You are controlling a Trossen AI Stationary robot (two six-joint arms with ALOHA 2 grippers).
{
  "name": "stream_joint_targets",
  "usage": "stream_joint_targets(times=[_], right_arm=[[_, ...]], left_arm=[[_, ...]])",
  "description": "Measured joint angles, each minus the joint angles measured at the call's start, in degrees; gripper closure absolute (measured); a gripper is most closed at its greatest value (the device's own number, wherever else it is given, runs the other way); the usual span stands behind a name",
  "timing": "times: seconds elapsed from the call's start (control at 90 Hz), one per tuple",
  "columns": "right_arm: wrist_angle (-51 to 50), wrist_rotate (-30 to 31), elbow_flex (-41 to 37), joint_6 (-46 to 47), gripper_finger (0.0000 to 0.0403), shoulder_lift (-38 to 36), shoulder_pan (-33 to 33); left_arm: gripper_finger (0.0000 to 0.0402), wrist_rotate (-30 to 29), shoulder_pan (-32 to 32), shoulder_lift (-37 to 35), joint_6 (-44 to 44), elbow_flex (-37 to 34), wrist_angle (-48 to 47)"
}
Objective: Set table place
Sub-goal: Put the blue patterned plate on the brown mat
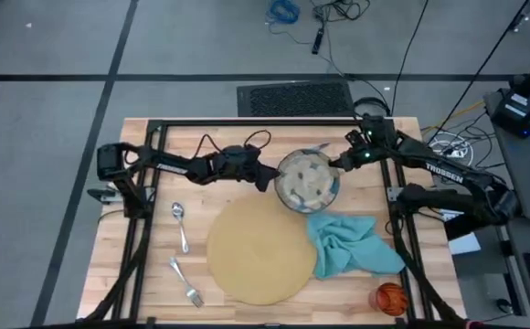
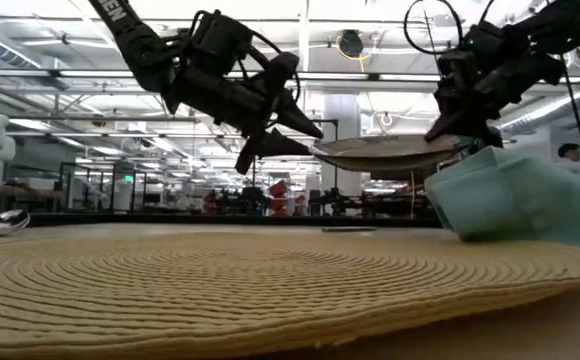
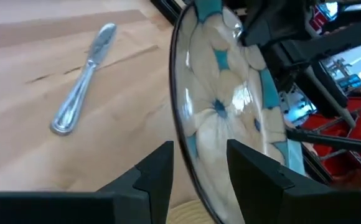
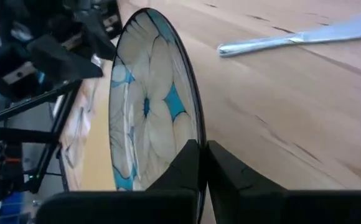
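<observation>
At the near edge of the table (image 1: 155, 283) sit the orange cup (image 1: 390, 298) on the right and the fork (image 1: 185, 281) on the left, with the spoon (image 1: 180, 224) just beyond the fork. The round placemat (image 1: 258, 249) lies bare in the middle, and the teal napkin (image 1: 352, 244) lies crumpled against its right edge. Past the mat, the dish (image 1: 307, 180) — cream with blue flower markings — hangs clear above the table. The right hand (image 4: 203, 163) pinches its right rim; the left hand (image 3: 199, 168) straddles its left rim, fingers narrowly apart. The knife (image 3: 81, 79) lies farther back.
</observation>
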Motion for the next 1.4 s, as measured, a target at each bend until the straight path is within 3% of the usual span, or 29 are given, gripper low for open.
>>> stream_joint_targets(times=[0.233,0.411,0.611,0.9,1.078,1.289,1.4], right_arm=[[2.59,2.54,0.0,3.17,0.0403,0.03,3.85],[2.48,4.83,0.04,4.89,0.0403,-0.12,7.99],[2.48,9.64,0.02,8.39,0.0402,0.09,15.54],[4.84,19.58,0.11,16.61,0.0402,1.16,32.22],[11.84,24.93,0.19,21.02,0.0402,7.16,40.85],[25.2,26.53,0.34,24.7,0.0402,19.4,46.83],[26.21,27.79,3.69,25.22,0.0402,25.69,49.49]], left_arm=[[0.0278,0.73,-1.11,-0.07,-0.14,-0.02,1.59],[0.0382,4.82,-2.33,0.13,-3.26,-0.31,-0.72],[0.0396,7.42,-5.06,0.13,-4.11,-0.28,-5.64],[0.0397,11.61,-13.54,-2.5,-6.94,-0.28,-12.83],[0.0396,7.32,-19.26,-7.38,-7.79,-0.17,-22.81],[0.0396,2.43,-26.24,-11.19,-10.86,-0.17,-34.42],[0.0396,1.83,-29.5,-11.55,-13.41,-0.17,-37.45]])
